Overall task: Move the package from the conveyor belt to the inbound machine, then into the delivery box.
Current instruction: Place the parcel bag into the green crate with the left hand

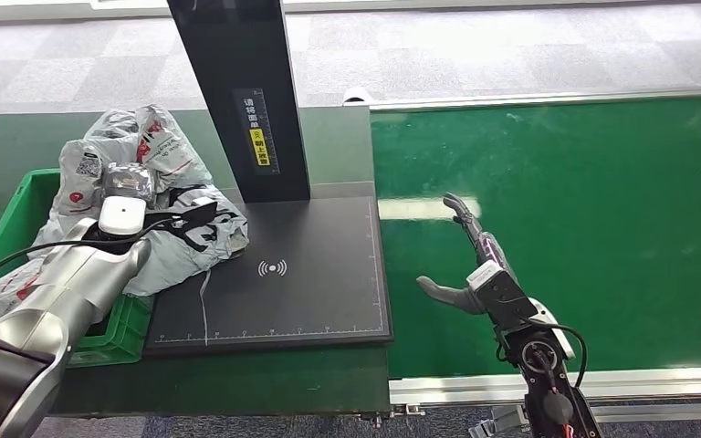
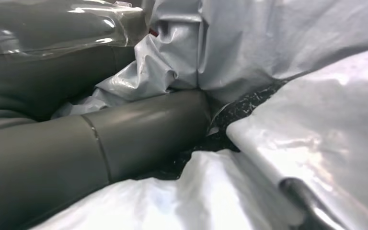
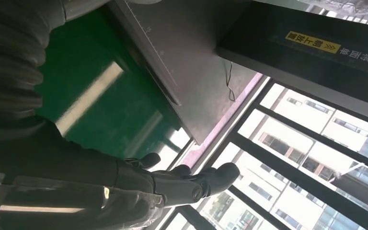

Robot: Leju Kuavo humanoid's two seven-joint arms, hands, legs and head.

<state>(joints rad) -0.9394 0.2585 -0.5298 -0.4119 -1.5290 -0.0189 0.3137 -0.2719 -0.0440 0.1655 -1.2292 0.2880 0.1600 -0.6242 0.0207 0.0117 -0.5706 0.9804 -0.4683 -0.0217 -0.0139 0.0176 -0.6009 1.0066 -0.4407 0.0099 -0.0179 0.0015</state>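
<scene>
Package: crumpled grey plastic mailer bag (image 1: 169,214) straddles black scanner plate (image 1: 310,283) and green crate (image 1: 18,210).
Left hand (image 2: 143,129): grasping bag.
Right hand (image 1: 464,265): released over green belt (image 1: 602,228).
Remaining: judged drop into crate.

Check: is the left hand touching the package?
Touching. Left wrist view shows the left hand pressed into the grey package, plastic crumpled around its thumb.

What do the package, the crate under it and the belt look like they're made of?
Package: thin grey plastic film, glossy and crumpled, so probably a poly mailer. Crate: green, apparently rigid moulded plastic. Conveyor belt: smooth green sheet with a soft sheen, likely rubber or PVC.
</scene>
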